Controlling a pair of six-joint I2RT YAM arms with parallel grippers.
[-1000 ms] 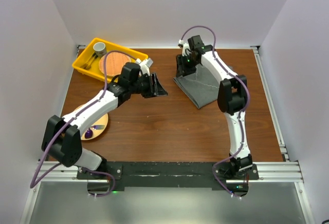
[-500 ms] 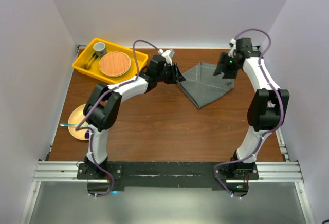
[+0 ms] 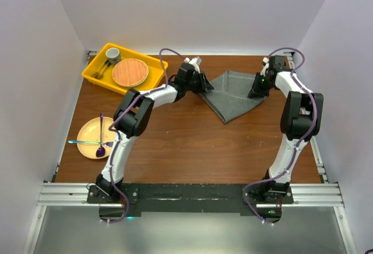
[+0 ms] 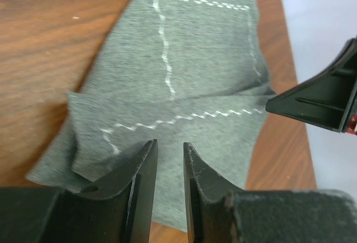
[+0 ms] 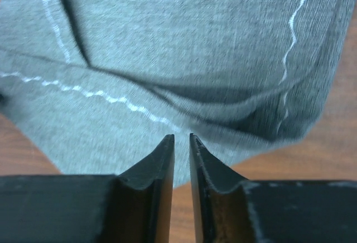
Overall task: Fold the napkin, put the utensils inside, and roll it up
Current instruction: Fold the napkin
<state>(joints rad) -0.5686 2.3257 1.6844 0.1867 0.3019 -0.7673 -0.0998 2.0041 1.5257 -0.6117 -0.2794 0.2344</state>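
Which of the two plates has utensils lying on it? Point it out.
The pale yellow plate on the table, with utensils across it. The brown plate in the yellow tray carries nothing.

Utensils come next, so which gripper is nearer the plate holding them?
Left. The left gripper is at the napkin's left corner, beyond and right of the plate; the right gripper is at the napkin's right corner, farther still.

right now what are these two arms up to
Both arms are working the napkin at the far side of the table. The left gripper and right gripper are nearly shut over opposite sides, with the cloth spread between them, partly folded over. The utensils lie on the yellow plate, not yet placed inside.
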